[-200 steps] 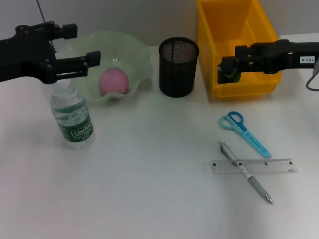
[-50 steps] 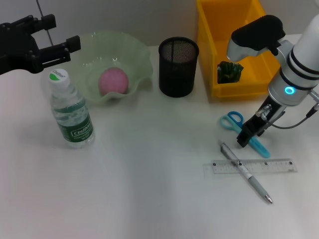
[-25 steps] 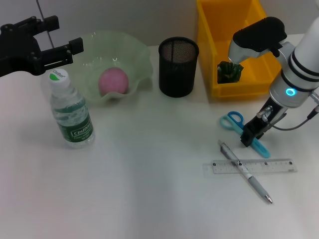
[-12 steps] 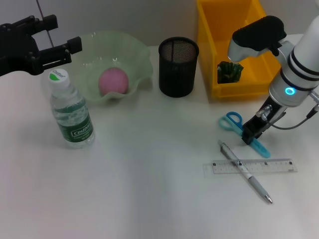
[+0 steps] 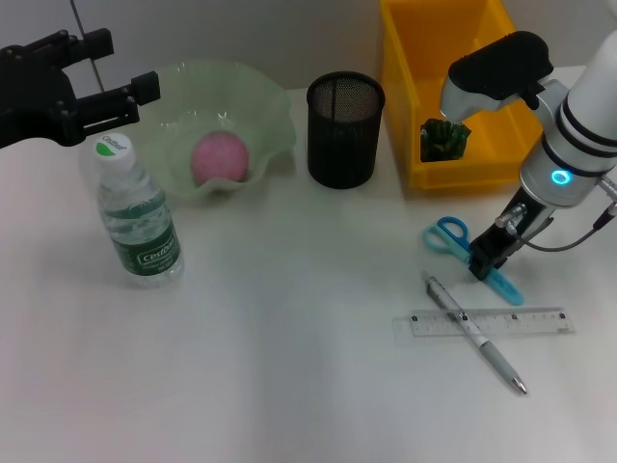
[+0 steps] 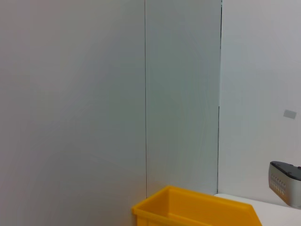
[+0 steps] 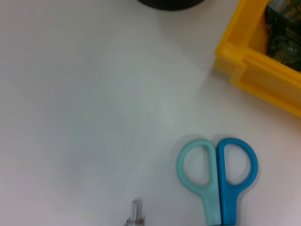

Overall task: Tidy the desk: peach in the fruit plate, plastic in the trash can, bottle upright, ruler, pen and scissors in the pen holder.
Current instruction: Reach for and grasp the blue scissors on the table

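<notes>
Inspecting the desk (image 5: 289,367): the right pincer (image 5: 485,258) points down at the scissors (image 5: 472,256), its dark tip at the blade cover just behind the loop handles; its fingers are closed on the scissors. The scissors lie flat on the right side, handles toward the far left, cover toward the near right. Just nearer, the pen (image 5: 472,331) lies diagonally across the ruler (image 5: 482,322), both flat on the desk. The right wrist view shows the scissor loops, one light blue and one darker blue, and the pen tip nearby.

The left pincer (image 5: 96,72) hangs at the far left, above and behind the bottle (image 5: 135,217), fingers spread and holding nothing. The bottle stands upright, cap on, left of the fruit plate (image 5: 265,106). The peach (image 5: 220,159) rests inside the plate. The pen holder (image 5: 345,130) stands between the plate and the trash can (image 5: 415,58), which contains a dark-green crumpled plastic item (image 5: 443,140).
</notes>
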